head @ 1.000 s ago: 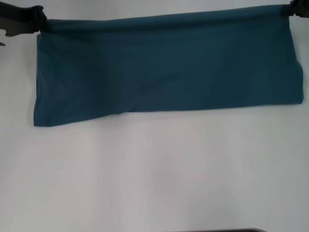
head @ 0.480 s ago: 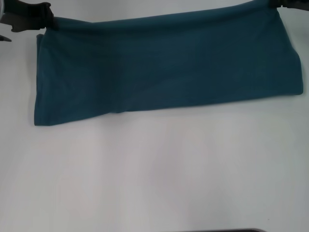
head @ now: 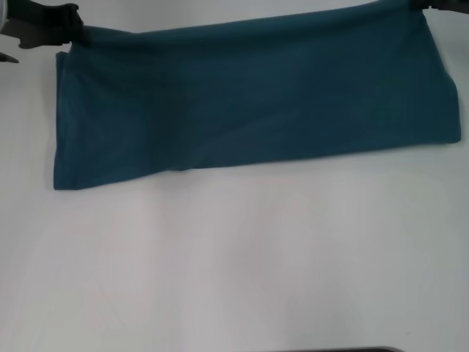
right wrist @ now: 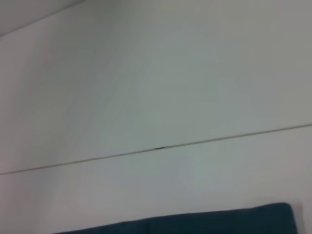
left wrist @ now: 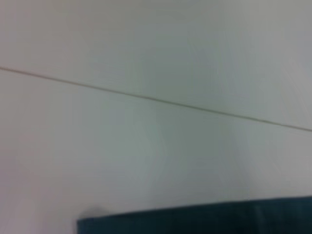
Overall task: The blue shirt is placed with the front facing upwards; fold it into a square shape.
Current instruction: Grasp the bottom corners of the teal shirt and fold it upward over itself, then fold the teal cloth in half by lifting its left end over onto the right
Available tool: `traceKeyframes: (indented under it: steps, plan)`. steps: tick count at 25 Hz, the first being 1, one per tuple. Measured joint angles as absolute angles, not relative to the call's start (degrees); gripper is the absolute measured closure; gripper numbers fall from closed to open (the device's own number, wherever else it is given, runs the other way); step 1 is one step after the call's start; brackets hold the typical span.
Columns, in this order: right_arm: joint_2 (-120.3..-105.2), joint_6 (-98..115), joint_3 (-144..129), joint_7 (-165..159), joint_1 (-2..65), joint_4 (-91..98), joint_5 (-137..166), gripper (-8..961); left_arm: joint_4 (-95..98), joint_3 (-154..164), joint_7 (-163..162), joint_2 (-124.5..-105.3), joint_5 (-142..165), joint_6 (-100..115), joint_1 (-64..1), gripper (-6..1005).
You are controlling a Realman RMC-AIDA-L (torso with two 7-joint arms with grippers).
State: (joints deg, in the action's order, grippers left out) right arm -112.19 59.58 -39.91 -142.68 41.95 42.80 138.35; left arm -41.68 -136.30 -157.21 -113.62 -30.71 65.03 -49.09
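The blue shirt (head: 249, 99), soft matte cotton folded into a long band, lay across the far part of the smooth white table (head: 234, 264), its raised far edge pinched at the corners by left gripper (head: 67, 28) and right gripper (head: 429, 6)

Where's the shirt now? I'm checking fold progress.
In the head view the shirt spans the table's far half, its far corners at the left gripper and right gripper.

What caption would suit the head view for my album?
Two grippers, left gripper and right gripper, at the far corners of a folded blue shirt on a white table.
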Motion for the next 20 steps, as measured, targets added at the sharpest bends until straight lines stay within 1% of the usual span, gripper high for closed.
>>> traceKeyframes:
  steps: [3,6,8,9,12,14,16,17,19,20]
  plan:
    - [-110.47,60.1,-40.14,-143.81,42.72,40.3,138.7,932,-41.18,-136.2,-158.26,-113.39,-29.48,66.16,-49.63,953]
    - [-108.66,59.67,-40.46,-145.8,44.38,37.24,141.94,932,-41.51,-136.2,-161.32,-113.65,-27.21,65.33,-49.6,933]
    - [-107.75,59.17,-40.08,-146.59,45.01,36.18,143.28,932,-41.83,-136.43,-163.3,-113.66,-26.37,64.73,-49.28,920]
    - [-107.37,59.2,-39.83,-146.68,45.05,36.24,143.04,896,-42.37,-136.54,-163.56,-113.68,-26.31,64.72,-49.06,913]
    - [-106.11,61.37,-38.72,-146.45,44.57,38.91,140.4,786,-46.0,-136.77,-163.92,-114.23,-26.64,65.08,-47.85,795]
    - [-105.5,65.28,-37.7,-145.06,43.43,41.94,136.5,710,-50.68,-136.8,-163.68,-115.38,-27.63,66.27,-46.05,717]
    - [-105.28,69.22,-36.54,-143.37,41.96,44.53,132.32,629,-54.76,-136.8,-162.97,-116.1,-30.15,67.6,-44.26,639]
    - [-105.22,71.06,-35.88,-142.32,41.17,45.73,130.02,589,-55.74,-136.81,-162.63,-116.16,-31.42,68.08,-43.76,600]
    - [-105.1,74.37,-34.55,-140.18,39.52,47.16,125.6,509,-57.34,-137.37,-160.93,-115.51,-37.57,70.33,-41.91,523]
    - [-104.99,76.43,-33.72,-138.5,38.66,47.42,123.01,391,-57.05,-138.19,-159.69,-114.8,-40.94,71.71,-41.1,484]
